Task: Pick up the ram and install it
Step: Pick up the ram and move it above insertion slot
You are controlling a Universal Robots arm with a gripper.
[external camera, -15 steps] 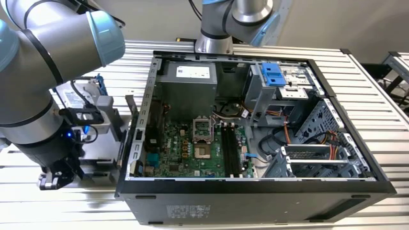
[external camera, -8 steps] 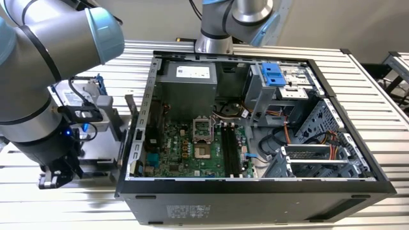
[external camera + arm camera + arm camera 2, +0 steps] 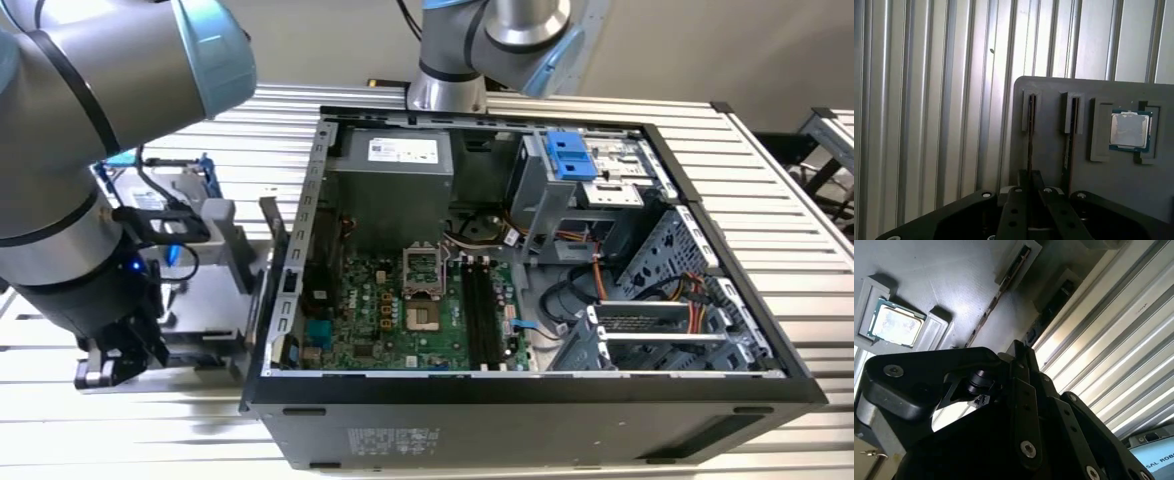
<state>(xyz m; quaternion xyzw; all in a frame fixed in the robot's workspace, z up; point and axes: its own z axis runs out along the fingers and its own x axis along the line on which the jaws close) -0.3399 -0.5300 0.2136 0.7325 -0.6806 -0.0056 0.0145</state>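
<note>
ram (image 3: 1030, 142) | edge-on in tray (image 3: 1049, 100) slot | long axis toward claw (image 3: 1029, 176)

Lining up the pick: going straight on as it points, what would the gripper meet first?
Likely the ram standing on edge in the grey tray's slot, right ahead of the gripper; depth is unclear.

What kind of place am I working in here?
Probably a robotics lab bench set up for PC assembly: an open computer case with its motherboard on a ribbed metal table, and a grey parts tray holding a processor.
</note>
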